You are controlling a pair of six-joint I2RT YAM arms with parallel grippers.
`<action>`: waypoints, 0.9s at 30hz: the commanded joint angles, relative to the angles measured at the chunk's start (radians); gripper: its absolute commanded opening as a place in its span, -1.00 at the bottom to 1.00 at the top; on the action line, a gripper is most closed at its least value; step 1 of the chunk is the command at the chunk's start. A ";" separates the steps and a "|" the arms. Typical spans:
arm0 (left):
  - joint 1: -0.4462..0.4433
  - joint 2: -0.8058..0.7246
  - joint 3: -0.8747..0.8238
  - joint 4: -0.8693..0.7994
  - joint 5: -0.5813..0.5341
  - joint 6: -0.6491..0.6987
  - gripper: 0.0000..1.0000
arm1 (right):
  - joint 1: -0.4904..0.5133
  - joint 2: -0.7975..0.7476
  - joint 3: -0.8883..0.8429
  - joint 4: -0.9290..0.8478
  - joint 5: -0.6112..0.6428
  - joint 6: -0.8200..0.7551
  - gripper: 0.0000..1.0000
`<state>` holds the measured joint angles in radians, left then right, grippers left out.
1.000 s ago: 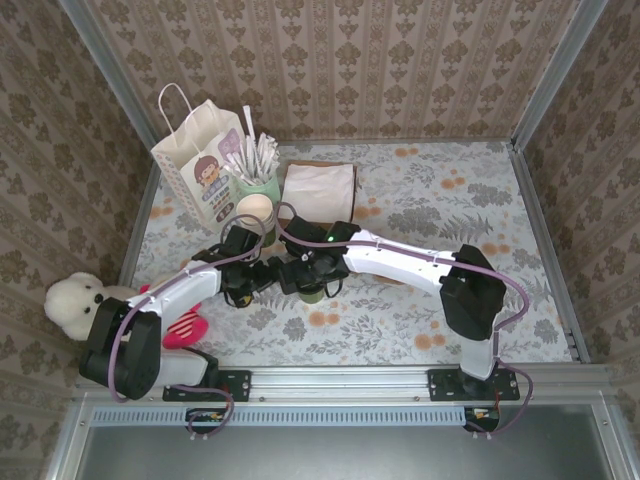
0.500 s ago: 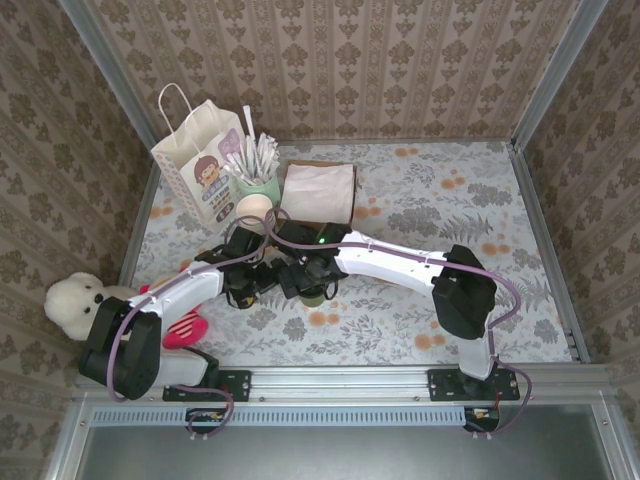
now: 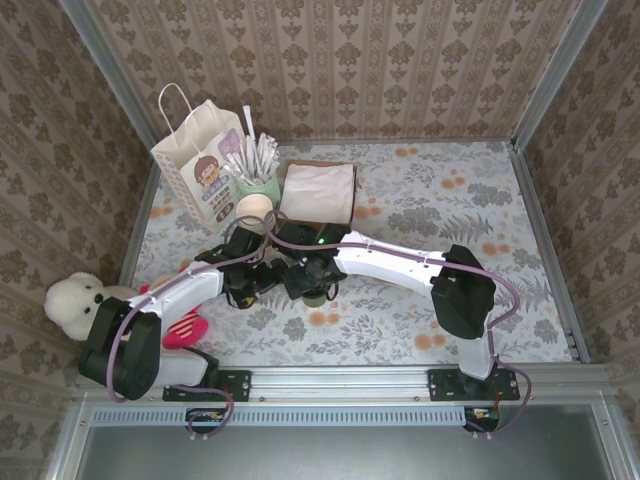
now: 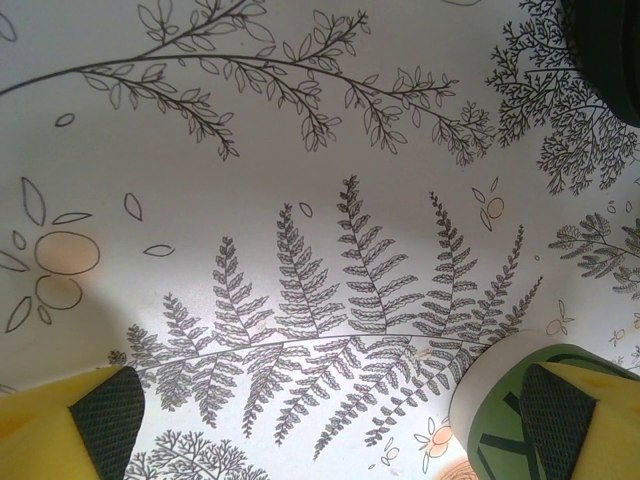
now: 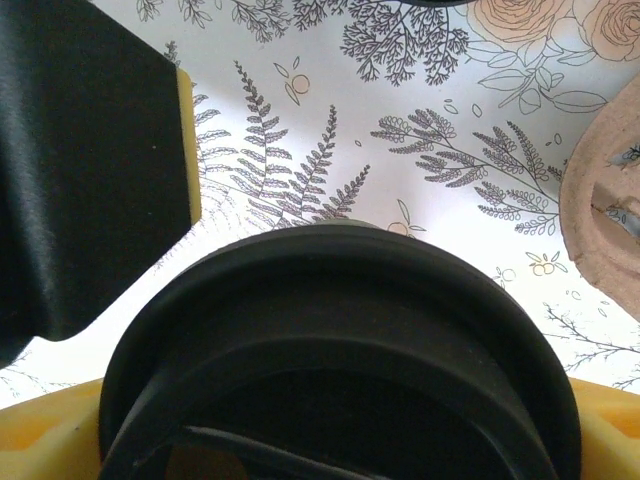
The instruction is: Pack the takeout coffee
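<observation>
the right gripper (image 3: 305, 277) has slid slightly left and its jaws have begun drawing in around the coffee cup (image 5: 340, 330), which stands on the table (image 3: 450, 190) between the two arms. i cannot tell whether they pinch it yet. the pickup looks close. the left gripper (image 4: 330, 420) hangs just beside, jaws wide apart, holding nothing. count: one lidded coffee cup, one paper bag (image 3: 195, 160), one cup of straws (image 3: 257, 178), one stack of cups (image 3: 255, 207), one teddy bear (image 3: 72, 297).
</observation>
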<state>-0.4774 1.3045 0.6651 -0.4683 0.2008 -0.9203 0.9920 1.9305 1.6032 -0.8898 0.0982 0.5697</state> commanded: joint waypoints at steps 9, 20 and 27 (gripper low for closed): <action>0.000 -0.219 0.014 0.074 -0.031 0.135 1.00 | -0.097 -0.272 -0.152 -0.061 -0.113 -0.129 0.61; 0.005 -0.492 -0.048 0.274 0.019 0.256 1.00 | -0.427 -0.338 -0.087 -0.084 -0.166 -0.248 0.59; 0.009 -0.651 -0.121 0.343 -0.021 0.272 1.00 | -0.608 -0.153 0.053 -0.069 -0.075 -0.313 0.59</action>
<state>-0.4763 0.7071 0.5743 -0.1833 0.2001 -0.6888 0.4168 1.6939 1.5757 -0.9356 -0.0418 0.3138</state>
